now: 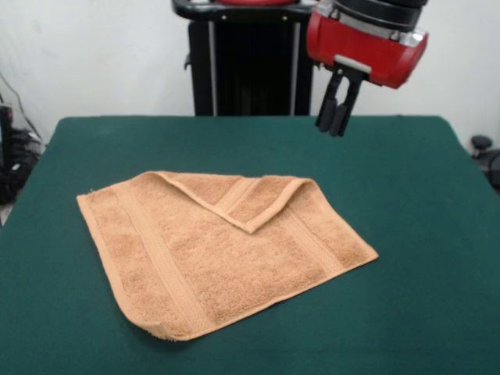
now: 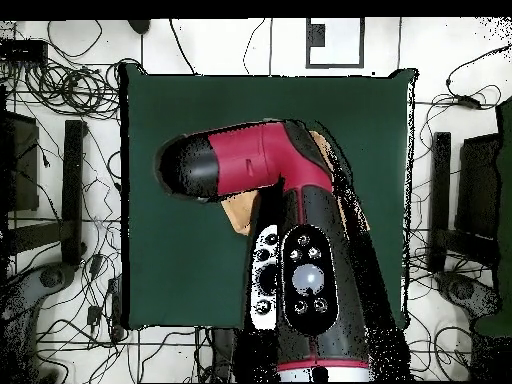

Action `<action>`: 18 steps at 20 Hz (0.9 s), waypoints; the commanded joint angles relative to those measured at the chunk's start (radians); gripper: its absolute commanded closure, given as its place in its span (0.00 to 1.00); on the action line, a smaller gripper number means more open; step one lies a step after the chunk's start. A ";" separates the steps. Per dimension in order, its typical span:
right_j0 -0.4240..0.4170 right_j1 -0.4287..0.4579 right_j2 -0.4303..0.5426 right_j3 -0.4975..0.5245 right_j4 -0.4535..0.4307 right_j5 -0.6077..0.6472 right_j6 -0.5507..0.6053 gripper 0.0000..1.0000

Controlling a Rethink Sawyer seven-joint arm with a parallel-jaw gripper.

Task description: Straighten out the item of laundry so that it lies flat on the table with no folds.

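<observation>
While gripper (image 1: pixel 337 117) hovers closed, towel (image 1: pixel 219 250) corner folded

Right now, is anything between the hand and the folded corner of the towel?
Nothing visible. The hand hangs above the table, beyond the towel, with only bare green cloth between it and the folded-over flap.

The tan-orange terry towel (image 1: pixel 211 258) lies mid-frame on the dark green table (image 1: pixel 414 312) — mostly flat; its far corner is folded back over itself.
</observation>
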 commanded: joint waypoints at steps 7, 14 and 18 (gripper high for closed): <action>0.071 0.149 -0.118 -0.053 0.115 0.268 0.263 1.00; 0.099 0.200 -0.193 -0.123 0.115 0.290 0.320 1.00; 0.091 0.227 -0.213 -0.145 0.109 0.247 0.299 1.00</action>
